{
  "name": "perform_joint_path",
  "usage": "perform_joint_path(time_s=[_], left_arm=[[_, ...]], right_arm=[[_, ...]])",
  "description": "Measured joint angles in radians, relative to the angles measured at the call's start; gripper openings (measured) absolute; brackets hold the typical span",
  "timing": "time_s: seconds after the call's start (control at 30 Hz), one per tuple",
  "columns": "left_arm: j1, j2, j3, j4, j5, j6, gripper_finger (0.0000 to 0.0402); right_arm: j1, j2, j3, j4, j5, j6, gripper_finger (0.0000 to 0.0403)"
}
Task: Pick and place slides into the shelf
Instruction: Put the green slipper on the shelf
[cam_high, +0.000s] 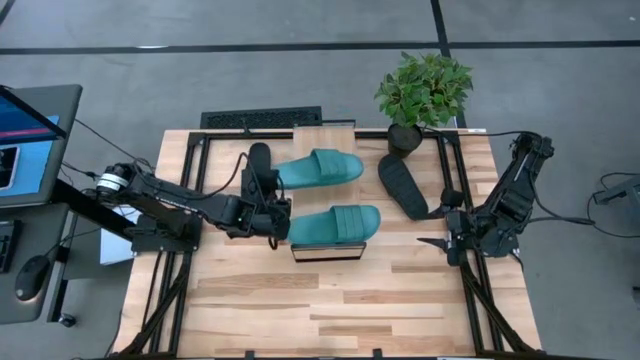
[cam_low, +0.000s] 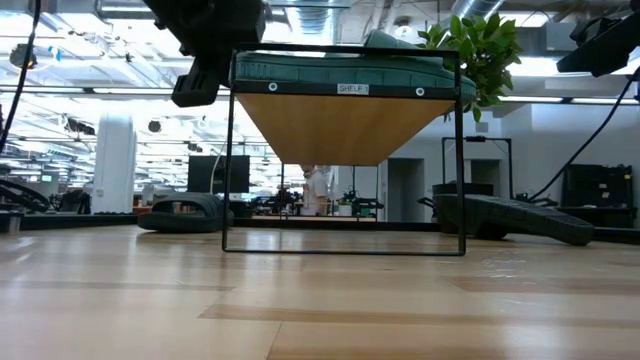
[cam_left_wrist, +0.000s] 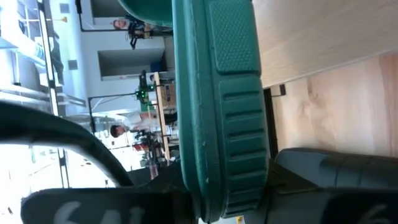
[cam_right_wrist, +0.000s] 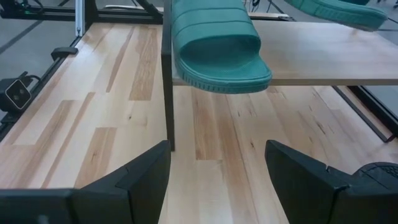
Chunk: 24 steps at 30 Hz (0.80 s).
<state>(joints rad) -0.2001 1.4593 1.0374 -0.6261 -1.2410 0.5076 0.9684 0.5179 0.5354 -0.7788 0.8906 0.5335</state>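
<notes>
One teal slide lies on the shelf (cam_high: 327, 251) top, and another is held above it. The far teal slide (cam_high: 335, 223) is in my left gripper (cam_high: 277, 224), which is shut on its heel end. The near teal slide (cam_high: 320, 168) rests on its sole. One black slide (cam_high: 403, 185) lies on the table right of the shelf, and the other black slide (cam_high: 258, 160) lies at the shelf's left. My right gripper (cam_high: 435, 228) waits open to the right of the shelf, its fingers (cam_right_wrist: 149, 174) apart and pointing at the near slide's toe (cam_right_wrist: 221, 46). My left gripper pinches the far teal slide's heel end (cam_left_wrist: 217, 180) between its two fingers, one finger (cam_left_wrist: 336, 180) on the ribbed sole side and the other on the footbed side. It comes level from the table's left, along the slide. The slide is held above the shelf top (cam_low: 340, 75).
A potted plant (cam_high: 422, 92) stands at the table's far edge, right of the shelf. Black frame rails (cam_high: 180, 200) run along both table sides. Bare wood (cam_high: 330, 310) stretches in front of the shelf. A monitor (cam_high: 30, 140) sits off the table's left.
</notes>
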Motion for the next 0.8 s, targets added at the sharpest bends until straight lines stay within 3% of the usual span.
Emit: perform_joint_path(time_s=[0.47,0.8], left_arm=[[-0.055,0.001,0.000,0.013,-0.048,-0.034,0.0057],[-0.071,0.083,-0.010,0.006,-0.097,-0.069,0.0057]], right_arm=[[0.000,0.000,0.000,0.009,0.000,0.001,0.0255],[0.000,0.000,0.000,0.008,0.000,0.017,0.0255]])
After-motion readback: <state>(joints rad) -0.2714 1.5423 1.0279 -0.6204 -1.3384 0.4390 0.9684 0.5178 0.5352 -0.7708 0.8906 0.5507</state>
